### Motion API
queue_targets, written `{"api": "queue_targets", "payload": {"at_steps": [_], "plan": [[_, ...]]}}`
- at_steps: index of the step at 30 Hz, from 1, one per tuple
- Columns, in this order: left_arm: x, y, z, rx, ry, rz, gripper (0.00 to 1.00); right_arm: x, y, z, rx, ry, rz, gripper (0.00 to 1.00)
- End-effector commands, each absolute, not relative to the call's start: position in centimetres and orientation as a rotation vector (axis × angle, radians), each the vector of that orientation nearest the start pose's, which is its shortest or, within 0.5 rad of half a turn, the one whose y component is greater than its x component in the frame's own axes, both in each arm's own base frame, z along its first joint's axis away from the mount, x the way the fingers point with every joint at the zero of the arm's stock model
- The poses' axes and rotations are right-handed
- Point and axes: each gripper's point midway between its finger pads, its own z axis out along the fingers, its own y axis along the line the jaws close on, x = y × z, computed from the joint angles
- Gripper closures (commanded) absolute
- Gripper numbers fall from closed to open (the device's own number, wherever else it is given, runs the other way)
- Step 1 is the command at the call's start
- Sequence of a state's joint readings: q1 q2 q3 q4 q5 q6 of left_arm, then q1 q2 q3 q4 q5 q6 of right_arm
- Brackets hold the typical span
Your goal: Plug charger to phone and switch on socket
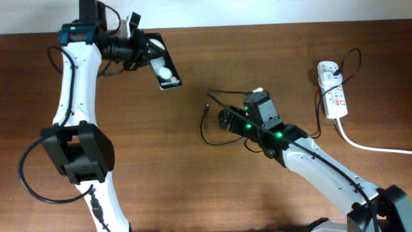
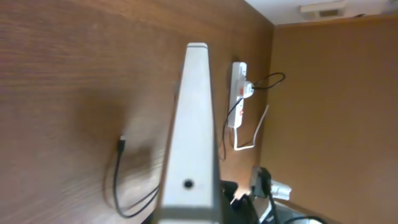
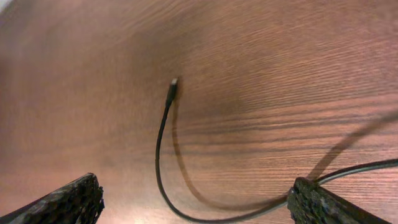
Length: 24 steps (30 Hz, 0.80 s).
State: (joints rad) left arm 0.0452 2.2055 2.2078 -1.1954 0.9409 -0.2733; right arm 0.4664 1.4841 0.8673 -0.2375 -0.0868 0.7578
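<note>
My left gripper is shut on the top end of the black phone and holds it off the table at the back left. In the left wrist view the phone shows edge-on. The charger's thin black cable loops on the table, its plug tip lying free; the tip also shows in the left wrist view and the right wrist view. My right gripper is open, its fingers straddling the cable loop near the table. The white socket lies at the far right with the white adapter plugged in.
A thick white mains cord runs from the socket off the right edge. The charger cable arcs around the socket's top. The socket also shows far off in the left wrist view.
</note>
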Motion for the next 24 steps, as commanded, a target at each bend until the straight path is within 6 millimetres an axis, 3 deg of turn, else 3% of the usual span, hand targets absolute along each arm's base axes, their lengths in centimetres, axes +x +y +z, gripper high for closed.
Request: {"api": "queue_targets", "payload": {"at_steps": [1, 7, 11, 17, 24], "plan": [[48.5, -11.0, 22.7, 0.004, 2.536, -1.333, 1.00, 34.3, 19.9, 11.3, 0.131, 2.526, 0.624, 0.06], [48.2, -10.7, 22.5, 0.023, 2.544, -1.327, 1.00, 35.7, 19.9, 15.8, 0.028, 2.554, 0.526, 0.10], [48.2, -10.7, 22.5, 0.023, 2.544, -1.327, 1.00, 37.0, 20.5, 16.7, -0.022, 2.615, 0.475, 0.11], [48.2, -10.5, 22.5, 0.017, 2.542, -1.326, 1.00, 39.2, 21.9, 15.4, -0.023, 2.700, 0.447, 0.15], [48.8, -7.1, 22.6, -0.072, 2.512, -1.308, 1.00, 39.9, 23.4, 11.7, 0.082, 2.776, 0.513, 0.30]]}}
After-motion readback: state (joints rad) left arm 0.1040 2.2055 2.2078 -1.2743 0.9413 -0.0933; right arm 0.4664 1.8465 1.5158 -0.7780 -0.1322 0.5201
